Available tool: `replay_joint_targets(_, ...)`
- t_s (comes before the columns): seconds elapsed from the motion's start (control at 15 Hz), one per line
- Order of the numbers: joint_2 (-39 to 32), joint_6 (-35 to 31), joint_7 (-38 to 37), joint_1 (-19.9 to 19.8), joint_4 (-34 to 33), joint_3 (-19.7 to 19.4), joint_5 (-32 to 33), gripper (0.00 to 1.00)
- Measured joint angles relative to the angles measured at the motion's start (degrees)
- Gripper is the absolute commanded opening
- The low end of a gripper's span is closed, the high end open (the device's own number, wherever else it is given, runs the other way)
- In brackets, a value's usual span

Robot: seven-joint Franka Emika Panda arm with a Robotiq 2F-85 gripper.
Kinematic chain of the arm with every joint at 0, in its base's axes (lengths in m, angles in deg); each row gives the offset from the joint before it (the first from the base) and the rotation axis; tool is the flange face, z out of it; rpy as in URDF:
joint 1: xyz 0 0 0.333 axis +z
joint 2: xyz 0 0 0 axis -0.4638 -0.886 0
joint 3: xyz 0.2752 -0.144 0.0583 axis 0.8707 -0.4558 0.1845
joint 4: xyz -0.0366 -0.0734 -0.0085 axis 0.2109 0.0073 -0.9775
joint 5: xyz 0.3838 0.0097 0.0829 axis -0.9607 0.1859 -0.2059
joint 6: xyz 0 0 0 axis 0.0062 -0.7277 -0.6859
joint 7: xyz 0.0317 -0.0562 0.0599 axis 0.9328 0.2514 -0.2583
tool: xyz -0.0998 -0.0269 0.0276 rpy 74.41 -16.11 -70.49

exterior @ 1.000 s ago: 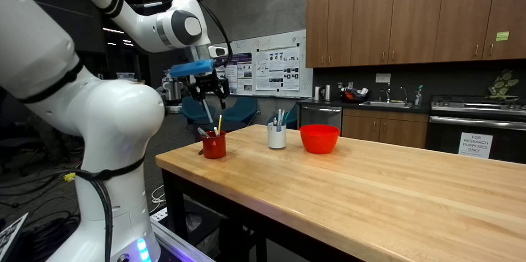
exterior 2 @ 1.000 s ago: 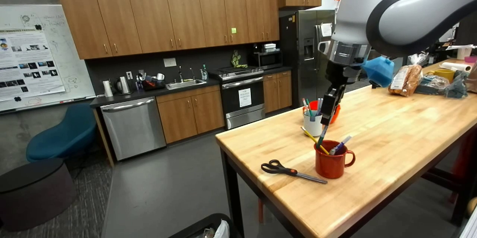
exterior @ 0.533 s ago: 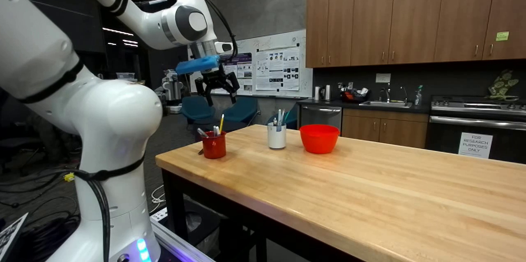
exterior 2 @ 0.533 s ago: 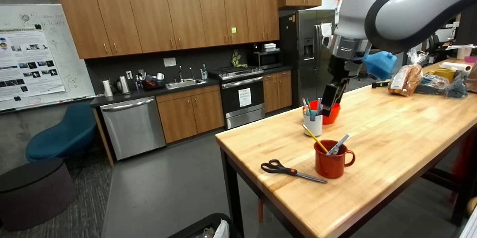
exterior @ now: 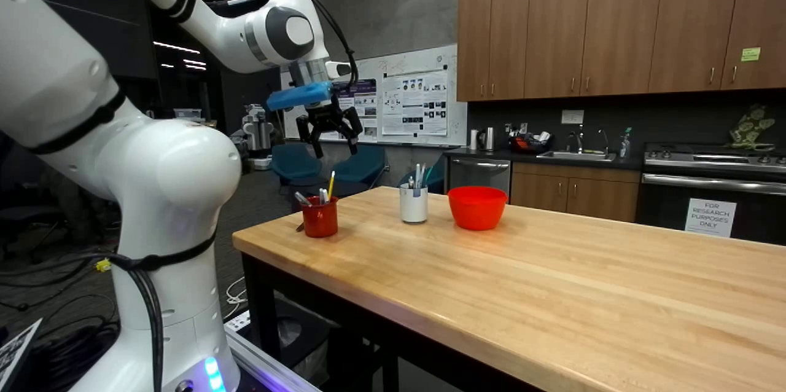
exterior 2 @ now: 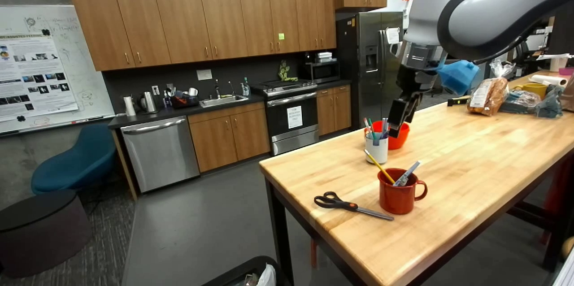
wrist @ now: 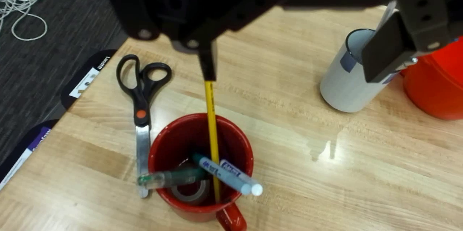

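The red mug (exterior 2: 397, 198) stands upright on the wooden table (exterior: 528, 281), below my claw (exterior: 336, 150), which hangs spread apart. It holds a yellow pencil (wrist: 211, 115) and several markers (wrist: 225, 175) with lettering too blurred to read. In my wrist view, black-handled scissors (wrist: 141, 109) lie at its ten o'clock, with a label (wrist: 103, 63) reading "Landfill" beyond them; a white cup (wrist: 342, 86) stands at two o'clock. In an exterior view, the oven sign (exterior: 710, 217) at its three o'clock says "FOR RESEARCH PURPOSES ONLY".
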Motion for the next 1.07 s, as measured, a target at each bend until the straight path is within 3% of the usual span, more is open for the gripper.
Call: replay_joint_targets(1.07, -13.41, -10.96, 2.82, 2.41, -0.08, -0.41, -0.49, 1.00)
